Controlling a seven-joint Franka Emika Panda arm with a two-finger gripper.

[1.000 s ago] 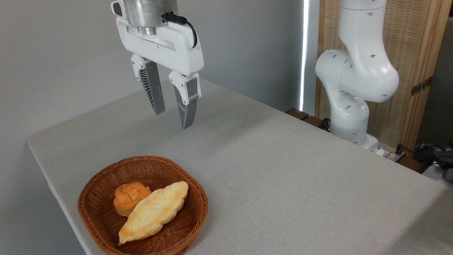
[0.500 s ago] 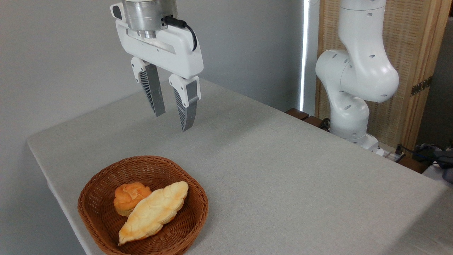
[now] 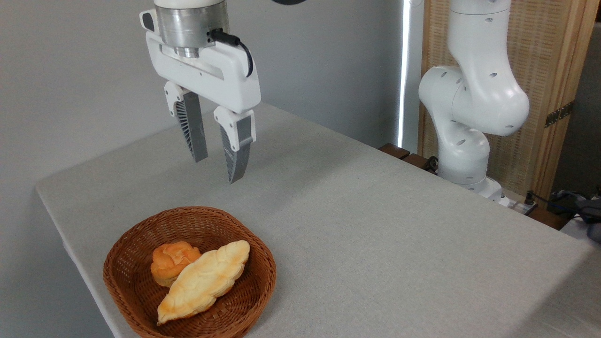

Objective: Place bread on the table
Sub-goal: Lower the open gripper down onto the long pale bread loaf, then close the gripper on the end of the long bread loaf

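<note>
Gripper: your gripper (image 3: pixel 216 170) hangs in the air above the worktop, jaws parted with a clear gap between the two grey ribbed fingers (image 3: pixel 191 126), holding nothing.
Change in gripper: against the picture from a second ago, you have brought it a little to the left and slightly lower, so it now sits nearer to a point above the basket's far rim; the gap between the fingers looks the same.
Bread: the long braided loaf (image 3: pixel 204 280) lies slantwise in the basket, its browner tip toward the near rim and its paler end toward the right rim. You have not touched it; it lies as it did in both earlier pictures.
Bun: the small round orange-brown bun (image 3: pixel 170 261) sits just behind the bread, touching its left side, unmoved.
Basket: the brown woven basket (image 3: pixel 127 263) stands near the worktop's front left edge, in the same spot as before.
Worktop: the grey-beige worktop (image 3: pixel 375 225) carries only the basket in view.
Arm: the white arm base (image 3: pixel 462 141) stands at the far right edge, well apart from the basket, its pose unchanged.
</note>
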